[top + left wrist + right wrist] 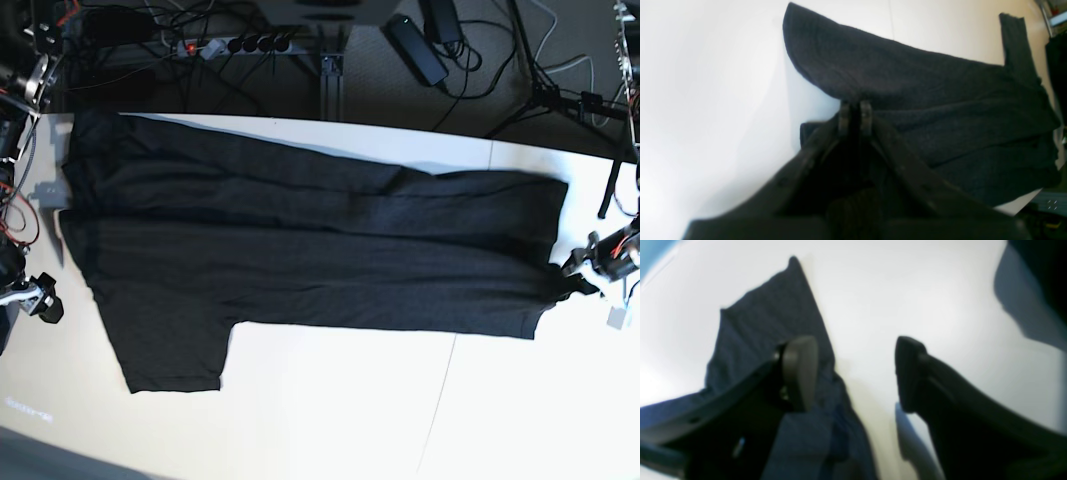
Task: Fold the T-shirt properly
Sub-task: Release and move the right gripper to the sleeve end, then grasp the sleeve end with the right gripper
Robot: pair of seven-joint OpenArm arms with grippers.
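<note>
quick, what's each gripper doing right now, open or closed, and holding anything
Left gripper: closed on the edge of the large black soft-fabric T-shirt.
Right gripper: open, holding nothing.

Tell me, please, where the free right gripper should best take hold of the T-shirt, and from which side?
Probably the shoulder edge by the near sleeve of the T-shirt, beside the open right gripper in the base view. Come from the table edge, low, since the cloth lies flat there and its border is exposed. The left gripper is shut on the opposite end.
</note>
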